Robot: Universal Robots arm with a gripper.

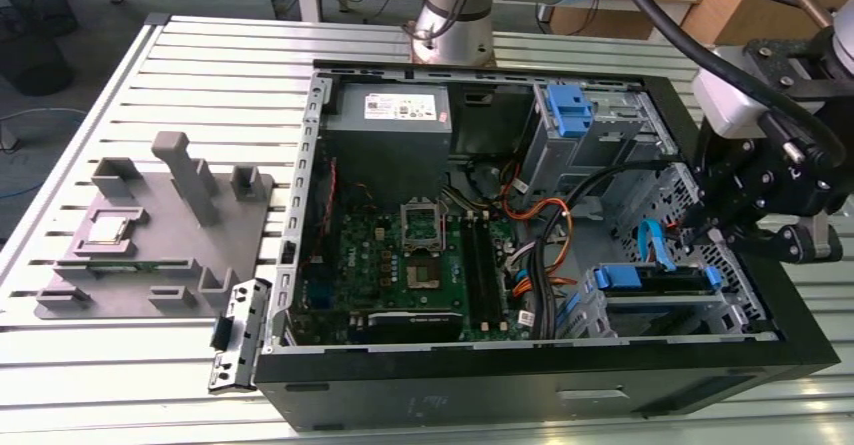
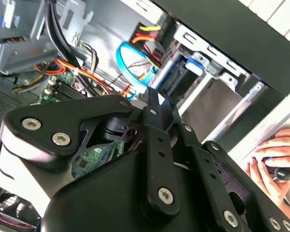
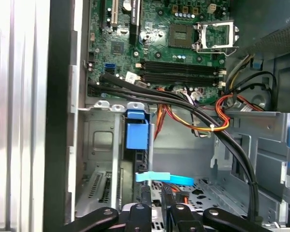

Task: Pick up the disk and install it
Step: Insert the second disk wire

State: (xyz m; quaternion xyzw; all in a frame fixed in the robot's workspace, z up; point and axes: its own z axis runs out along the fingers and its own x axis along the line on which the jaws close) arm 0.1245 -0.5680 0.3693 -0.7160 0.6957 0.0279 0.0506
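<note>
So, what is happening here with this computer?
A robot arm is working inside an open computer case. Its gripper hangs at the drive bay on the exterior view's right, close above the disk, which sits in the bay in its blue carrier. Whether the gripper touches the disk, I cannot tell.

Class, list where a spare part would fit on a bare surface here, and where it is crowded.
Free, in the exterior view: table slats beyond the grey tray, and those between tray and near edge. Crowded: inside the case, around the cables.
</note>
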